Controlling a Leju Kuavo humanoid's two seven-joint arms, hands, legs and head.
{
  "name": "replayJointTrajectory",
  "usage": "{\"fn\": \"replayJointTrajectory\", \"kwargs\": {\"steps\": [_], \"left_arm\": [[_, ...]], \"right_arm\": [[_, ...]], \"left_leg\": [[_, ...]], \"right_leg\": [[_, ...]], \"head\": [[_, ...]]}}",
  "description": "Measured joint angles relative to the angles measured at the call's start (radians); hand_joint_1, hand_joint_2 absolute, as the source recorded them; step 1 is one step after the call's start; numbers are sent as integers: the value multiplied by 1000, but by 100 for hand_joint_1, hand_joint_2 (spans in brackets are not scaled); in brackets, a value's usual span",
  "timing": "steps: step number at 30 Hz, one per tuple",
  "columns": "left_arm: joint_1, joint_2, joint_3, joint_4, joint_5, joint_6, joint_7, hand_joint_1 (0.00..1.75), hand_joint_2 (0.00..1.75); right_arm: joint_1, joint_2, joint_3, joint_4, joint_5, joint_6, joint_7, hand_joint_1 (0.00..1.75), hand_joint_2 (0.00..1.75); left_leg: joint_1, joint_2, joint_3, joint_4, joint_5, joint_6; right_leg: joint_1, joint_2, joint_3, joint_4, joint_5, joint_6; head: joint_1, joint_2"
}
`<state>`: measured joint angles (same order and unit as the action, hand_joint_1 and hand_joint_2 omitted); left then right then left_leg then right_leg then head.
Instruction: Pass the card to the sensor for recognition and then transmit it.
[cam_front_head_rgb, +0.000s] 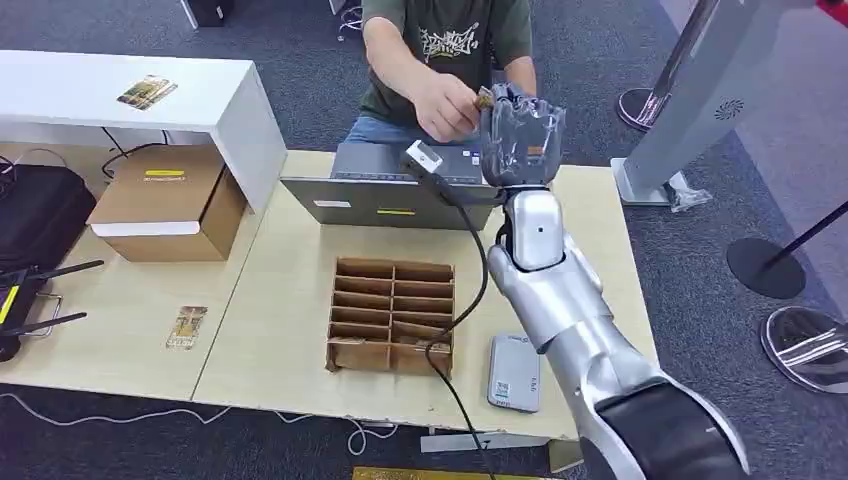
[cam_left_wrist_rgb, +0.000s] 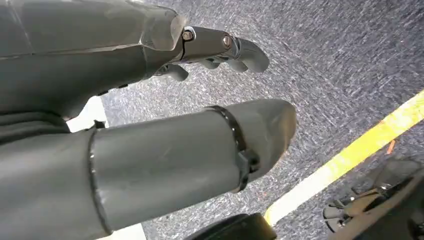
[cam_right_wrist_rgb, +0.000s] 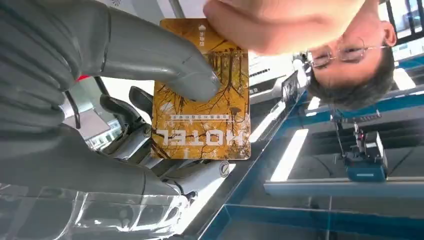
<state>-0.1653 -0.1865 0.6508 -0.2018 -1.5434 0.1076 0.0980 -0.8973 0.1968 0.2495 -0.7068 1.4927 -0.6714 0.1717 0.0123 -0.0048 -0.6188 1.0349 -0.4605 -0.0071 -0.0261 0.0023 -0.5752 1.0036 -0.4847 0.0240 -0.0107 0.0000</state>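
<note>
My right hand (cam_front_head_rgb: 520, 135) is raised over the far edge of the table, toward a seated person. It holds a yellow hotel card (cam_right_wrist_rgb: 210, 130), with the thumb (cam_right_wrist_rgb: 150, 55) pressed on the card's face and the fingers behind it. The person's hand (cam_front_head_rgb: 447, 105) grips the card's (cam_front_head_rgb: 484, 99) other end, so both hold it. The person's hand (cam_right_wrist_rgb: 280, 22) covers that end of the card in the right wrist view. A grey card sensor (cam_front_head_rgb: 513, 372) lies flat near the table's front edge, below my forearm. My left hand (cam_left_wrist_rgb: 150, 125) hangs over grey carpet, fingers apart, holding nothing.
A cardboard divider tray (cam_front_head_rgb: 392, 313) sits mid-table, with a grey laptop (cam_front_head_rgb: 400, 185) behind it. A black cable (cam_front_head_rgb: 470, 290) trails from my wrist across the tray. Another card (cam_front_head_rgb: 187, 327) lies on the left of the table. A cardboard box (cam_front_head_rgb: 170, 203) and a white shelf (cam_front_head_rgb: 230, 110) stand at the left.
</note>
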Motion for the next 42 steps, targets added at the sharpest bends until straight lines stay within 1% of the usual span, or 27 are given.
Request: {"fn": "replayJointTrajectory", "kwargs": {"steps": [5,14,20,34,42], "left_arm": [[-2,-3,0,0,3,0,2,0,0],[-1,-6,0,0,21,16,7,0,0],[-1,-7,1,0,29,18,8,0,0],[2,-5,1,0,30,19,38,0,0],[24,1,3,0,30,42,47,0,0]], "right_arm": [[-30,10,-2,61,0,0,5,175,175],[-51,30,-6,107,0,0,-13,175,175],[-53,35,-7,113,0,-1,-22,175,175],[-53,35,-16,112,0,-1,-29,175,175],[-53,35,-19,112,-1,-1,-36,175,175]], "left_leg": [[0,0,0,0,0,0],[0,0,0,0,0,0],[0,-1,-1,0,0,0],[0,-1,-1,0,0,0],[0,-1,-1,0,0,0]], "right_leg": [[0,0,0,0,0,0],[0,-1,0,0,0,0],[0,-1,0,0,0,0],[0,-1,0,0,0,0],[0,-1,0,0,0,0]], "head": [[0,0],[0,0],[0,0],[0,0],[0,0]]}}
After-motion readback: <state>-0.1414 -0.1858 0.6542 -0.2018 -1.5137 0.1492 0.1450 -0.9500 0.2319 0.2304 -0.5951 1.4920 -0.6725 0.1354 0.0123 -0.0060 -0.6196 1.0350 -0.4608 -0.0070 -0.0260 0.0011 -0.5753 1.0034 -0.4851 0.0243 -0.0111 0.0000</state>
